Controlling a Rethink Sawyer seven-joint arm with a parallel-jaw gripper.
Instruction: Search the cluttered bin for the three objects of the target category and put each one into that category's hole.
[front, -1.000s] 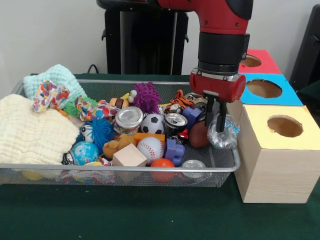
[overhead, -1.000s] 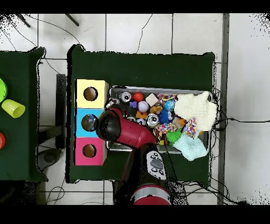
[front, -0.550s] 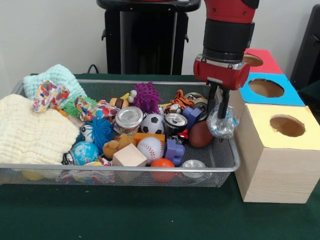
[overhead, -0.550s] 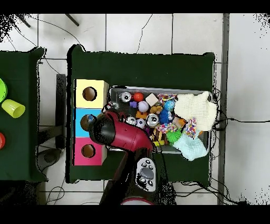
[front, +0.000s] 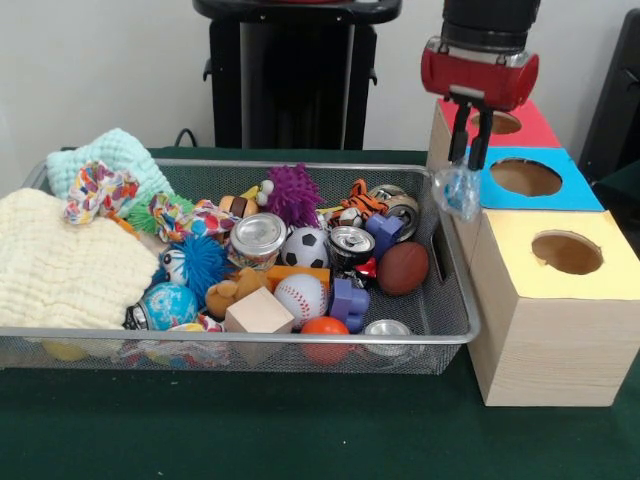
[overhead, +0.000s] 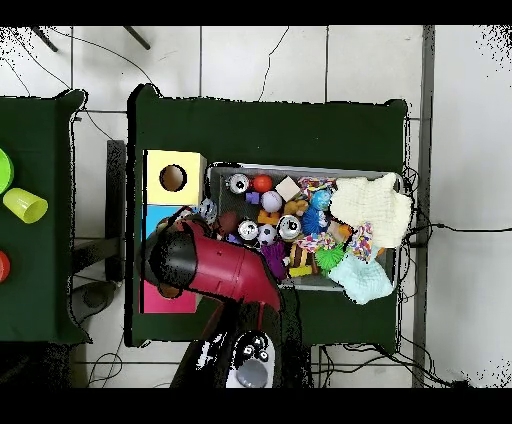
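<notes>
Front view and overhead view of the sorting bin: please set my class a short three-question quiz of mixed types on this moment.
1. True or false: the gripper holds a crumpled clear plastic piece above the wire bin.
2. Which box top lies nearest the camera in the front view? A) red B) blue C) yellow
3. Fill in: the baseball lies just behind the ____ wooden cube.

Key: 1 true. 2 C, the yellow box; the blue box and red box stand behind it. 3 plain.

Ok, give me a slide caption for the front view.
Gripper lifts a crumpled clear wrapper above the mesh bin, beside the blue box.
</notes>
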